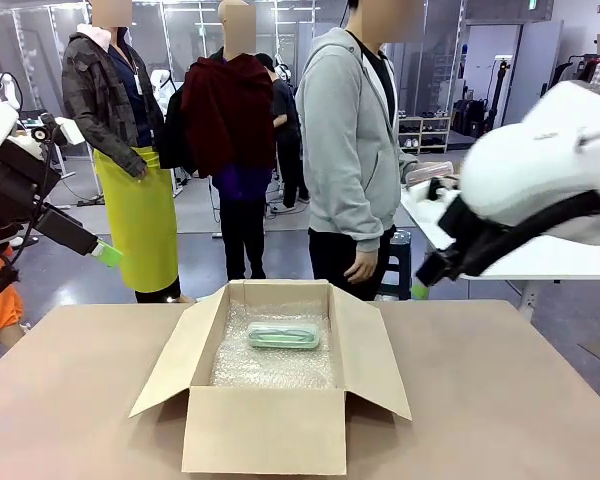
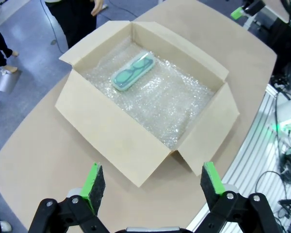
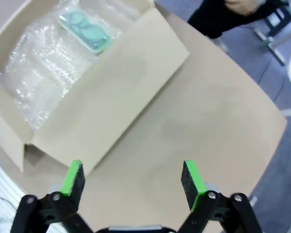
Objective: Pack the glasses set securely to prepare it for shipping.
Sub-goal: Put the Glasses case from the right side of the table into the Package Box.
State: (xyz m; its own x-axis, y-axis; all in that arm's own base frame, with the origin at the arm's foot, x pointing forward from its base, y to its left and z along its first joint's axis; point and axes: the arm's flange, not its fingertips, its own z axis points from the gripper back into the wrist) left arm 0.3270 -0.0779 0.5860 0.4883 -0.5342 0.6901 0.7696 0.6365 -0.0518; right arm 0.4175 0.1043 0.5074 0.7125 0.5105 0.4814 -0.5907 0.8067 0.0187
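1. Open cardboard box (image 1: 263, 430), set on the brown table (image 1: 520, 400) with its side flaps spread outward; the floor is lined with bubble wrap (image 2: 169, 104)
2. Mint-green glasses case (image 2: 132, 72), laid flat on the bubble wrap inside the box, nearer the far wall on the person's side; the outline of spectacles is seen through its lid in the left wrist view
3. Left gripper (image 2: 152, 175), held high to the left of the box, its green-padded fingers (image 2: 93, 180) spread wide apart with nothing between them
4. Right gripper (image 3: 132, 171), raised to the right of the box, fingers likewise set apart and nothing gripped
5. Person in a grey hoodie (image 1: 345, 140), standing at the far edge of the table behind the box, one hand (image 1: 363, 265) hanging at the side
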